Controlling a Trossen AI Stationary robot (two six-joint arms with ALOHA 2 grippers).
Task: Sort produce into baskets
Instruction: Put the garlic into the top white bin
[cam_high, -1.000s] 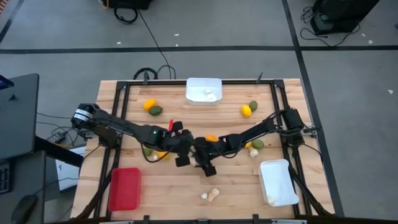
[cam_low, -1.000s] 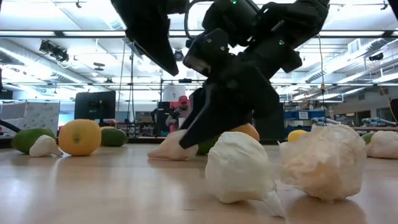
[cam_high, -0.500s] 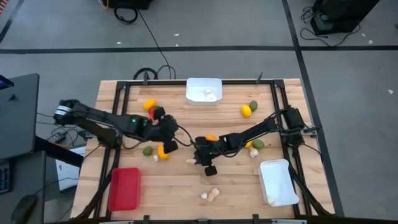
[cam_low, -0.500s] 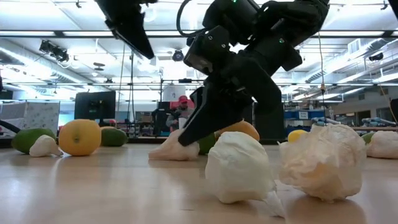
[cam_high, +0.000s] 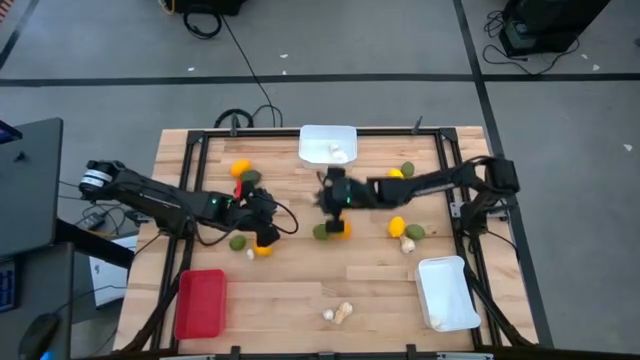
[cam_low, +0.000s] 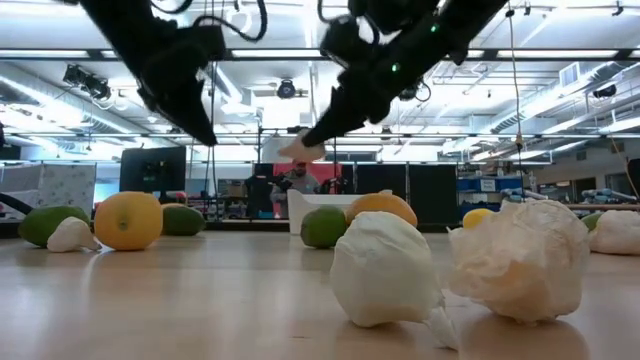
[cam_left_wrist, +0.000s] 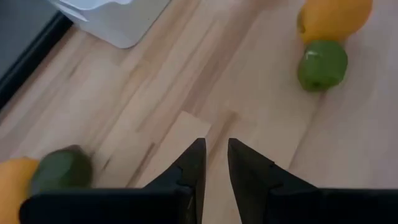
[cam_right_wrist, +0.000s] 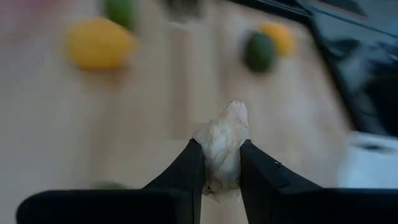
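Observation:
My right gripper (cam_high: 330, 190) is over the far middle of the table, near the far white basket (cam_high: 345, 132). It is shut on a pale beige garlic bulb (cam_right_wrist: 224, 140), which also shows in the low view (cam_low: 300, 148). My left gripper (cam_high: 268, 222) hangs empty above the left middle, with its fingers nearly together (cam_left_wrist: 216, 155). It is just right of a green fruit (cam_high: 237, 241), a small garlic bulb (cam_high: 248, 253) and a yellow fruit (cam_high: 262, 248) lying on the table. A green fruit (cam_high: 320, 232) and an orange fruit (cam_high: 338, 228) lie side by side at the centre. My right gripper pinches the garlic bulb between its two fingers, by the part nearest the wrist (cam_right_wrist: 221, 171). The piece's free end (cam_right_wrist: 234, 115) sticks out past the fingertips. In the low view the fingers slant down and the piece is lifted well clear of the table.
A red basket (cam_high: 200, 303) stands near left and a white basket (cam_high: 446, 292) near right. Fruit pairs lie far left (cam_high: 244, 173) and far right (cam_high: 400, 174). A yellow fruit, a green fruit and a garlic bulb lie right of centre (cam_high: 405, 233). Two garlic bulbs (cam_high: 338, 313) lie near the front edge.
My right gripper has risen from the table's middle with the garlic bulb, lifting it clear. It has carried the piece toward the far edge, near the far white basket. My left gripper has gone toward the table's left edge.

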